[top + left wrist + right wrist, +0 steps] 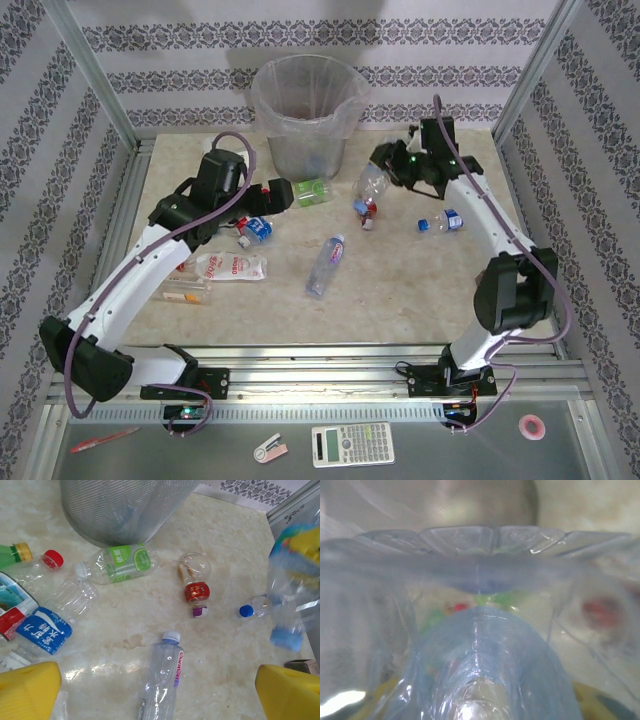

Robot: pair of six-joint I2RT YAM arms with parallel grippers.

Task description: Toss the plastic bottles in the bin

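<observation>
The bin (305,100) stands at the back centre of the table, and the left wrist view shows its mesh wall (125,507). My right gripper (387,163) is shut on a clear plastic bottle (372,183), held above the table to the right of the bin. That bottle (480,645) is pressed close against the right wrist camera and partly hides the fingers. My left gripper (278,193) is open beside a green-labelled bottle (312,190). Its yellow fingertips (27,690) straddle a clear bottle (165,680) lying below. More bottles lie loose: a red-labelled one (196,587) and a blue-capped one (250,610).
A blue-labelled bottle (258,228) and a white-and-red labelled one (230,267) lie under the left arm. A green bottle with a yellow cap (12,554) and a red-capped one (50,560) sit left of the bin. Metal frame posts (520,100) bound the table.
</observation>
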